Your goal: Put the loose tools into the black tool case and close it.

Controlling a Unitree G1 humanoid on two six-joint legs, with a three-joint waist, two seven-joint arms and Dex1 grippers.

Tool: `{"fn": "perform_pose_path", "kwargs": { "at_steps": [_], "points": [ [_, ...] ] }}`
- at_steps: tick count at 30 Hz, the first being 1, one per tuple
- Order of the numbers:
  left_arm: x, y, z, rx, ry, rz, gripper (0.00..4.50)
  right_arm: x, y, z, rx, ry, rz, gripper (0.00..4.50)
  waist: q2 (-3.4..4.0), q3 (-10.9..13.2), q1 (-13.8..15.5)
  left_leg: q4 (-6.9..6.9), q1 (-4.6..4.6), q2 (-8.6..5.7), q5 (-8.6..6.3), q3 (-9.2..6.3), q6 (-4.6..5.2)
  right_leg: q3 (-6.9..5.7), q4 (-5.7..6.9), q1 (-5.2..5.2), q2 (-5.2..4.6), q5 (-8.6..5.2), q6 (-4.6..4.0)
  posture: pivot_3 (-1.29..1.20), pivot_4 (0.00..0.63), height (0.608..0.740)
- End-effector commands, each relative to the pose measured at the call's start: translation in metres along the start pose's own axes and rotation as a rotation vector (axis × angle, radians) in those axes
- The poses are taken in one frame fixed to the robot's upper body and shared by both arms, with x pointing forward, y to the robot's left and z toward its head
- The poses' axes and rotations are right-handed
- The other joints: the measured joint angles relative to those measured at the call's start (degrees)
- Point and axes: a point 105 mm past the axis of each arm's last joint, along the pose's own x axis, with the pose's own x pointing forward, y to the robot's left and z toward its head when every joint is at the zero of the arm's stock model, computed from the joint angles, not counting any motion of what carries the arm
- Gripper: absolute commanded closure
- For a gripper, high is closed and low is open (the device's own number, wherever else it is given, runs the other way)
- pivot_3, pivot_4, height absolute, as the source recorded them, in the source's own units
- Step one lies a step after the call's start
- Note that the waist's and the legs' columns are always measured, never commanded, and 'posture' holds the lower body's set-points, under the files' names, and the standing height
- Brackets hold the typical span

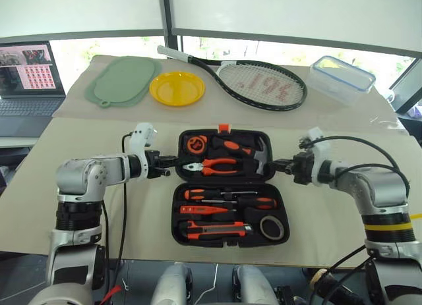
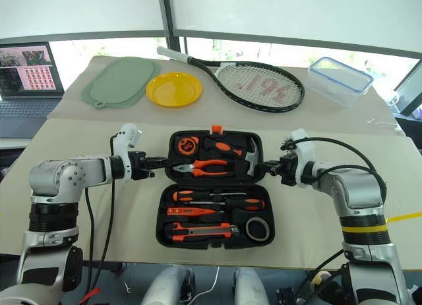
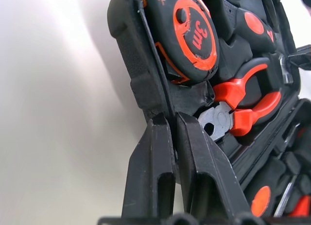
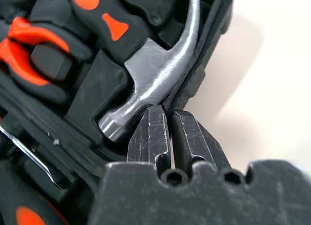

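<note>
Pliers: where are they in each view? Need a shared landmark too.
Left eye: pliers, far half of the black tool case.
Right eye: pliers, same recess.
Left wrist: pliers, beyond the pincer.
Right wrist: orange grips.
Landmark: hammer, beside them.

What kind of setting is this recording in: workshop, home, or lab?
Most likely an office or lab set up for tests, not a workshop: a paper-covered table by large windows, a laptop alongside, and unrelated props such as a tennis racket and yellow plate.
</note>
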Motion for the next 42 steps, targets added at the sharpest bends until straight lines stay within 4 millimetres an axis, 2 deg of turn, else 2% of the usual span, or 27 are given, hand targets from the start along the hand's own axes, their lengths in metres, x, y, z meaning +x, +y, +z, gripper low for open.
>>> {"fn": "perform_pose_path", "kwargs": {
  "at_steps": [1, 9, 12, 20, 22, 25, 26, 28, 29, 32, 35, 37, 39, 40, 42],
  "points": [
    [0.002, -0.039, 0.014, 0.315, -0.106, -0.161, 4.50, -0.003, 0.016, 0.036, -0.200, -0.177, -0.016, 4.45, 0.01, 0.00, -0.01, -0.08, 0.00, -0.01, 0.01, 0.02, -0.02, 0.01, -0.01, -0.02, 0.00, 0.00, 0.00, 0.00, 0.150, 0.738],
    [-0.001, -0.023, -0.007, 0.545, -0.220, -0.006, 4.50, -0.007, 0.017, 0.013, -0.371, -0.231, -0.133, 4.45, 0.02, -0.01, 0.03, -0.15, 0.03, 0.04, -0.05, 0.12, 0.06, 0.00, -0.15, 0.10, -0.02, 0.01, 0.02, 0.00, 0.150, 0.738],
    [-0.004, -0.016, -0.005, 0.569, -0.275, 0.070, 4.50, -0.012, 0.018, 0.004, -0.427, -0.231, -0.148, 4.45, 0.03, -0.02, 0.24, -0.15, 0.10, 0.05, -0.08, 0.12, 0.09, -0.01, -0.22, 0.13, -0.04, 0.01, 0.01, 0.00, 0.150, 0.738],
    [-0.019, -0.017, -0.008, 0.683, -0.357, 0.165, 4.50, -0.029, 0.018, -0.011, -0.615, -0.284, -0.204, 4.45, 0.05, -0.03, 0.27, -0.14, 0.16, 0.08, -0.07, 0.12, 0.09, 0.00, -0.18, 0.15, -0.01, 0.01, 0.01, 0.00, 0.150, 0.738],
    [-0.026, -0.015, -0.009, 0.706, -0.372, 0.203, 4.50, -0.035, 0.023, -0.020, -0.722, -0.277, -0.191, 4.45, 0.06, -0.03, 0.28, -0.14, 0.16, 0.09, -0.07, 0.12, 0.09, 0.00, -0.17, 0.15, 0.00, 0.00, 0.01, 0.00, 0.150, 0.738],
    [-0.034, -0.014, -0.023, 0.707, -0.341, 0.211, 4.50, -0.042, 0.032, -0.041, -0.895, -0.232, -0.137, 4.45, 0.09, -0.06, 0.25, -0.14, 0.19, 0.08, -0.08, 0.14, 0.10, 0.01, -0.17, 0.17, -0.02, 0.00, 0.02, 0.00, 0.150, 0.738],
    [-0.037, -0.013, -0.025, 0.704, -0.338, 0.220, 3.75, -0.044, 0.036, -0.045, -0.934, -0.236, -0.122, 4.50, 0.09, -0.06, 0.24, -0.15, 0.23, 0.09, -0.08, 0.14, 0.10, 0.01, -0.19, 0.22, -0.02, 0.00, 0.02, 0.00, 0.150, 0.738],
    [-0.041, -0.012, -0.027, 0.701, -0.339, 0.237, 3.21, -0.046, 0.042, -0.049, -0.981, -0.252, -0.097, 4.50, 0.10, -0.07, 0.19, -0.16, 0.38, 0.12, -0.08, 0.15, 0.10, 0.02, -0.17, 0.33, 0.00, -0.02, -0.01, 0.00, 0.150, 0.738],
    [-0.043, -0.012, -0.027, 0.699, -0.339, 0.242, 2.68, -0.047, 0.046, -0.050, -1.009, -0.257, -0.083, 4.10, 0.10, -0.07, 0.16, -0.15, 0.45, 0.13, -0.07, 0.18, 0.08, 0.03, -0.13, 0.36, 0.00, -0.04, -0.03, 0.00, 0.150, 0.738],
    [-0.052, -0.016, -0.033, 0.701, -0.324, 0.253, 1.61, -0.056, 0.055, -0.058, -1.032, -0.255, -0.046, 3.07, 0.10, -0.07, -0.03, -0.15, 0.52, 0.15, -0.05, 0.20, 0.05, 0.05, -0.04, 0.36, 0.02, -0.06, -0.08, 0.00, 0.150, 0.738],
    [-0.074, -0.018, -0.031, 0.619, -0.295, 0.255, 0.61, -0.079, 0.055, -0.053, -0.976, -0.217, -0.024, 2.08, 0.09, -0.06, -0.08, -0.17, 0.55, 0.21, -0.05, 0.22, 0.05, 0.06, -0.03, 0.38, 0.02, -0.08, -0.11, 0.00, 0.150, 0.738],
    [-0.099, -0.023, -0.033, 0.506, -0.236, 0.204, 0.00, -0.103, 0.057, -0.059, -0.844, -0.114, 0.069, 1.38, 0.09, -0.06, -0.06, -0.15, 0.52, 0.24, -0.05, 0.22, 0.05, 0.07, 0.00, 0.35, -0.02, -0.08, -0.11, 0.00, 0.150, 0.738],
    [-0.120, -0.027, -0.039, 0.452, -0.150, 0.153, 0.00, -0.122, 0.067, -0.070, -0.734, -0.005, 0.197, 1.38, 0.10, -0.06, -0.06, -0.16, 0.53, 0.30, -0.06, 0.18, 0.06, 0.04, 0.00, 0.40, -0.04, -0.10, -0.12, 0.00, 0.150, 0.738],
    [-0.129, -0.025, -0.048, 0.431, -0.065, 0.120, 0.00, -0.129, 0.076, -0.080, -0.672, 0.050, 0.277, 1.38, 0.08, -0.07, -0.07, -0.20, 0.56, 0.34, -0.07, 0.19, 0.06, 0.04, -0.02, 0.40, -0.06, -0.12, -0.14, 0.00, 0.150, 0.738],
    [-0.140, -0.018, -0.062, 0.404, 0.057, 0.076, 0.00, -0.135, 0.089, -0.089, -0.584, 0.103, 0.374, 1.38, 0.07, -0.06, -0.01, -0.24, 1.00, 0.39, -0.10, 0.16, 0.02, -0.07, -0.08, 0.82, -0.05, -0.32, -0.36, 0.00, 0.150, 0.738]
  ]
}}
